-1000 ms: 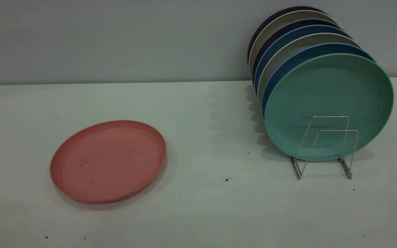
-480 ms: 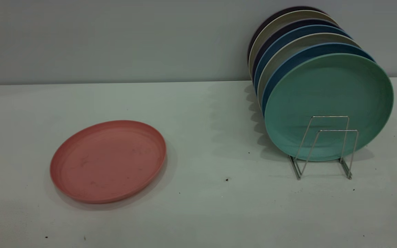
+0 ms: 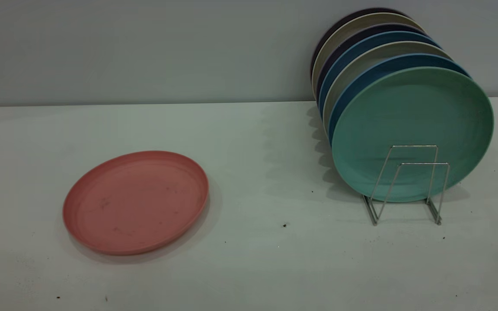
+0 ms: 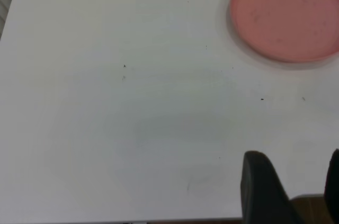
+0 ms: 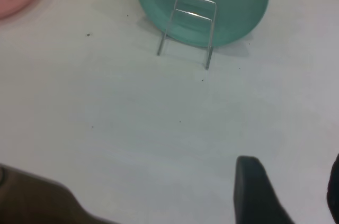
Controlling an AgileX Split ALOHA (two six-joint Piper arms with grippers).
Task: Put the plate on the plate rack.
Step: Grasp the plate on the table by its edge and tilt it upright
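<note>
On speckled white table [image 3: 253, 268], plate [image 3: 135, 201] flat

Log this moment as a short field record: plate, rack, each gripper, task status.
plate: salmon-pink plate lies flat on the table, left of the rack, untouched
plate rack: wire plate rack holds a row of upright plates, teal-green plate frontmost; front loop dividers free
left gripper: jaws open, away from the plate
right gripper: jaws open, short of the rack
status: not started

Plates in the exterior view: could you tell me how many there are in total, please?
8 visible. One pink plate lies flat on the table, left. Seven stand in the rack, right: the teal plate in front, blue, beige and dark ones behind. More may be hidden behind.
</note>
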